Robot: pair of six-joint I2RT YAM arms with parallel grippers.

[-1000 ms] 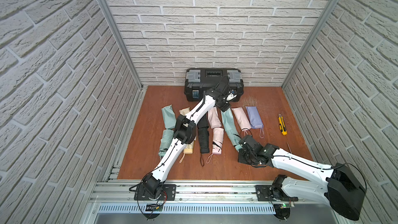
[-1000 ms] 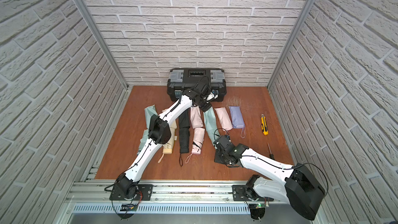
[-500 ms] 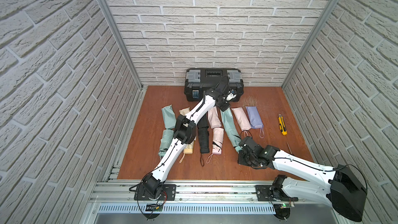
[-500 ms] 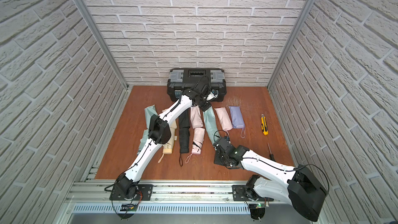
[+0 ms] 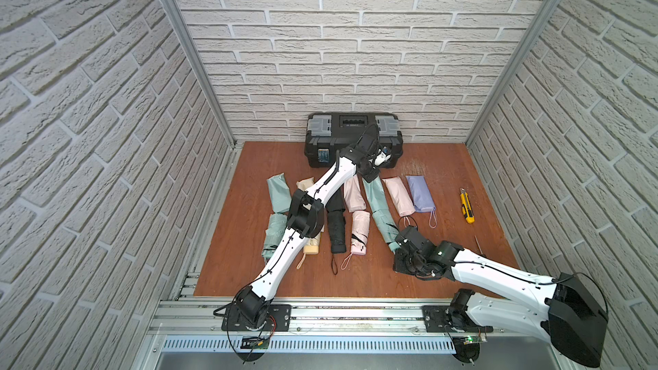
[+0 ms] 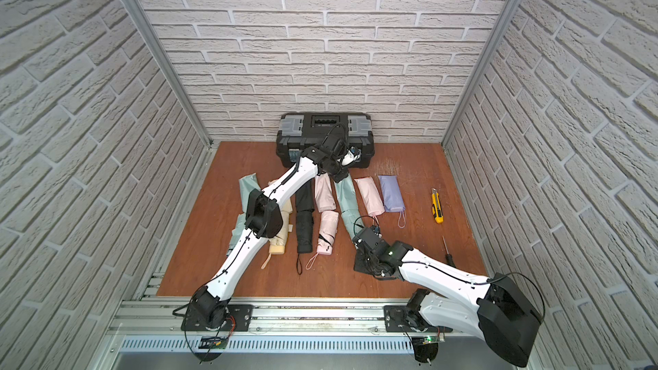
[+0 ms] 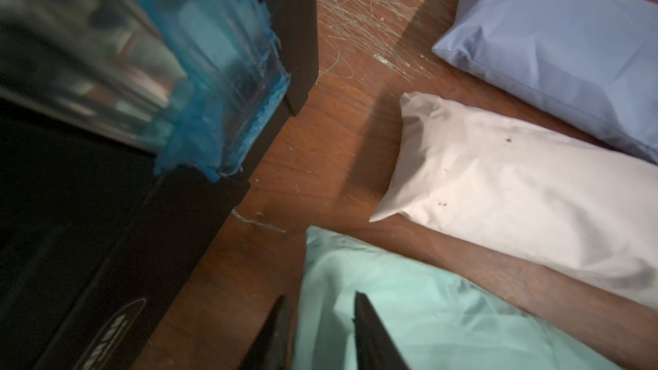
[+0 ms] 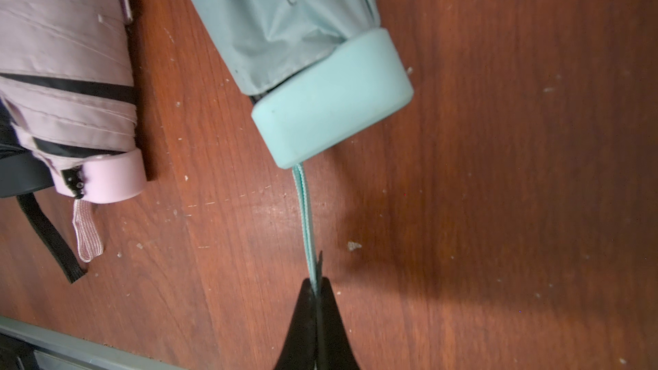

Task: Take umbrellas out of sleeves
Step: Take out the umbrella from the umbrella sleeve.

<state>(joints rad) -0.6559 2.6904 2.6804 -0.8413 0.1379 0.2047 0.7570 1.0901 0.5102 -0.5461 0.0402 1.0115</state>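
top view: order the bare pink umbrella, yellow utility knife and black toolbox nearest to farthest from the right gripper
From the right gripper, shut on the mint umbrella's wrist loop, as a top view shows it:
1. pink umbrella, just beside it, toward the left arm's side
2. yellow utility knife, out on the right side of the table
3. black toolbox, against the back wall

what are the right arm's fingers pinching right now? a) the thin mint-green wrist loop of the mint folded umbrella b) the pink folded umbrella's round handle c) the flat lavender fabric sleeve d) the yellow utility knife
a: in the right wrist view the right gripper has its black fingers shut on the thin mint-green cord wrist loop trailing from the handle of the mint-green folded fabric umbrella.
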